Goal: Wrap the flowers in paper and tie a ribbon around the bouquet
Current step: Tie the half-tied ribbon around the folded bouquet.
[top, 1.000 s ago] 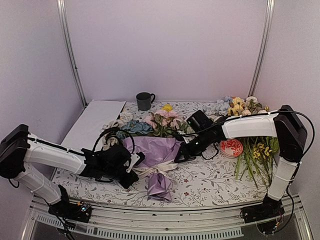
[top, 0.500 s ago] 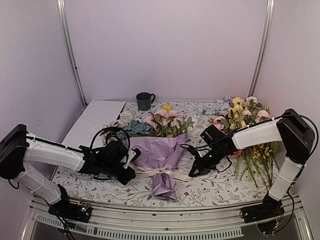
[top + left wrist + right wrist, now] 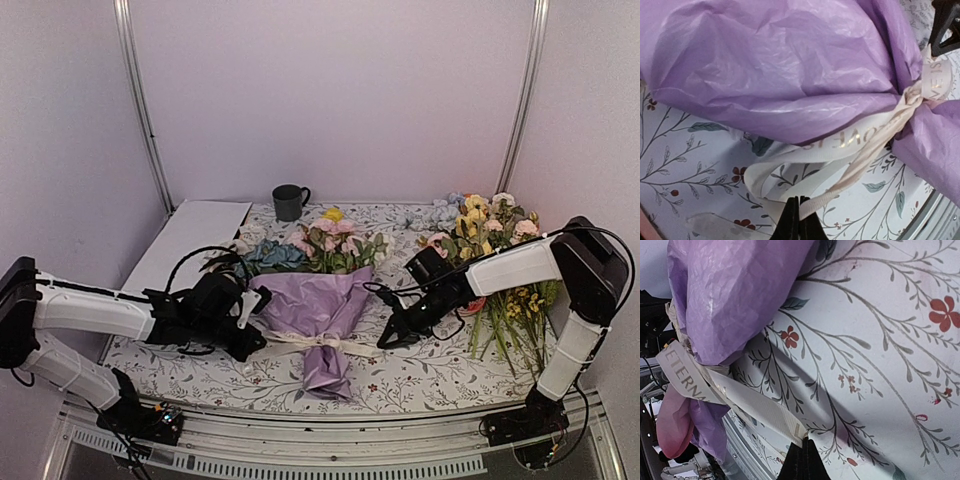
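Ribbon [image 3: 840, 144] ends are pinched: one by the left gripper [image 3: 799, 220], one by the right gripper [image 3: 802, 452]. Since a second ago both have been drawn outward, so the knot is cinched at the neck of the bouquet [image 3: 315, 305], which lies between them. Tie is judged nearly done.

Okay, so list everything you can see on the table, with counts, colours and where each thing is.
bouquet: one, lilac paper cone, table centre
flowers: one bunch, pink, blue, yellow, at the cone's wide end
ribbon: one, cream, around the cone's narrow waist
mug: one, dark grey, rear
white sheet: one, rear left
loose flowers: one pile, yellow and pink, right
tablecloth: one, white floral print, under everything
left gripper: black, shut on one ribbon end
right gripper: black, shut on the other ribbon end
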`<state>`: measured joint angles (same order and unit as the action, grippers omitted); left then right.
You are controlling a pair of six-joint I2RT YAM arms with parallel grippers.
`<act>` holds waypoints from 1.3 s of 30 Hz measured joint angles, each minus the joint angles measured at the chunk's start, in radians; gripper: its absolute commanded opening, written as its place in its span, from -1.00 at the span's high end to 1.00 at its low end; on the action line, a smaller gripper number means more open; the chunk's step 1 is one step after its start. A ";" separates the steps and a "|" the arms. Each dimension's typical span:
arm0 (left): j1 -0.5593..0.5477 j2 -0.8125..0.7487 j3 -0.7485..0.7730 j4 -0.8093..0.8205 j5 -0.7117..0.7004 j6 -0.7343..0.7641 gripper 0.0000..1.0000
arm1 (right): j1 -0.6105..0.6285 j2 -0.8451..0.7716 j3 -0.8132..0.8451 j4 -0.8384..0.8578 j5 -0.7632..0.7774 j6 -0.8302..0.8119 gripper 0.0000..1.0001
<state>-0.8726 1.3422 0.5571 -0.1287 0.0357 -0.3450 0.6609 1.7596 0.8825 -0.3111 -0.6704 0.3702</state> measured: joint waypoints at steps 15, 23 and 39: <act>0.068 0.018 -0.055 0.077 0.064 -0.080 1.00 | -0.095 -0.020 -0.120 0.062 -0.068 0.012 1.00; 0.088 0.016 -0.084 0.116 0.113 -0.102 1.00 | -0.116 -0.032 -0.163 0.095 -0.108 0.023 1.00; 0.159 0.006 -0.132 0.097 0.083 -0.135 1.00 | -0.182 -0.042 -0.188 0.070 -0.099 0.037 1.00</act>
<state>-0.7132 1.3483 0.4252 -0.0319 0.1184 -0.4797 0.4789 1.7180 0.6945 -0.2413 -0.7692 0.4076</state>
